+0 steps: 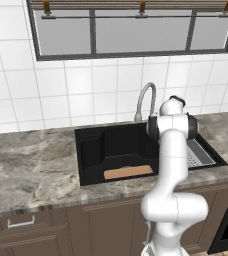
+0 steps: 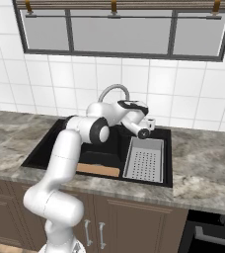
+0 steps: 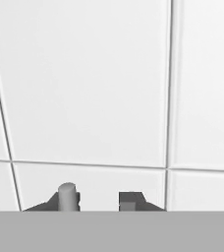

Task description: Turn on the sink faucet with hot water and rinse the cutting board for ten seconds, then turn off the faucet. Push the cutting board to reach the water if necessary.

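The cutting board (image 1: 128, 172) lies flat on the floor of the sink (image 1: 93, 150), against the basin's front wall, below the end effector (image 2: 147, 126) and on the near side of it. In the right base view the same tan board (image 2: 97, 170) shows as a strip just behind the arm's white upper link, to the left of the grey perforated drain tray (image 2: 145, 159) that sits in the right part of the basin. The board is dry to the eye, with no stream falling on it.

The sink faucet (image 1: 146, 100) rises from the back rim of the sink and arches forward over the basin. In the right base view its gooseneck (image 2: 113, 90) curves just above and behind the robot's wrist, and the end effector sits to the right of the spout, near the back rim and above the far end of the drain tray. Whether it touches any part of the faucet cannot be told.

In the hand view the end effector (image 3: 99, 201) faces the white tiled wall (image 3: 84, 83) at close range. Its two finger tips (image 3: 130, 201) stand apart with a gap between them, holding nothing; a small pale grey cylinder (image 3: 68, 196) stands up at the left tip, and what it belongs to is unclear.

The grey marbled tabletop (image 1: 31, 165) spreads to both sides of the sink, with brown cabinets (image 1: 101, 222) below and a window (image 1: 131, 30) above the tiled wall, beyond the end effector.
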Controlling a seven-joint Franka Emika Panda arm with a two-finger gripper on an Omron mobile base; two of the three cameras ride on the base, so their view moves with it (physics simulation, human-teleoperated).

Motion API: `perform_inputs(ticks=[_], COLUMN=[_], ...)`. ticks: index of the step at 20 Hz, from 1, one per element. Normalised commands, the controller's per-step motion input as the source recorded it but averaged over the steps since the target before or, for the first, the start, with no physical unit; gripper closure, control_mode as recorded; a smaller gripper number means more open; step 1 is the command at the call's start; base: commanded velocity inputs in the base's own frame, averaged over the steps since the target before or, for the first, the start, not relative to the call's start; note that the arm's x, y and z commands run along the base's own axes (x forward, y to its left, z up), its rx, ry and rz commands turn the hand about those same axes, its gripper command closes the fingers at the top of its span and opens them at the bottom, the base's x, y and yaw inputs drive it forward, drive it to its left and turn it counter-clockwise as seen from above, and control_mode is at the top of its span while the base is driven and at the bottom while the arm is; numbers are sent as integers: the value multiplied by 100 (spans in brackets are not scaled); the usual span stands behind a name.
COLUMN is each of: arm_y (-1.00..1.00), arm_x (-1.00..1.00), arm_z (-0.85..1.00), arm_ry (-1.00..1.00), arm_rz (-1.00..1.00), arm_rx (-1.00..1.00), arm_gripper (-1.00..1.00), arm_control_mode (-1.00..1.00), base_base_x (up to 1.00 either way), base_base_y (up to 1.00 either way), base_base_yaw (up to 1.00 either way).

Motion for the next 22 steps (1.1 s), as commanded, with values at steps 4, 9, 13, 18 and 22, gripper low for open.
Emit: perform_inputs(ticks=[4,9,13,18,22], arm_y=[0,0,-8,-31,-41], arm_x=[0,0,0,0,0], arm_z=[0,0,0,0,0], arm_ry=[0,0,0,0,0], arm_rz=[0,0,0,0,0], arm_rx=[0,0,0,0,0], arm_gripper=[100,100,100,100,100], arm_control_mode=[-100,-100,-100,-100,-100], base_base_x=[0,0,0,0,0], base_base_y=[0,0,0,0,0], base_base_yaw=[0,0,0,0,0])
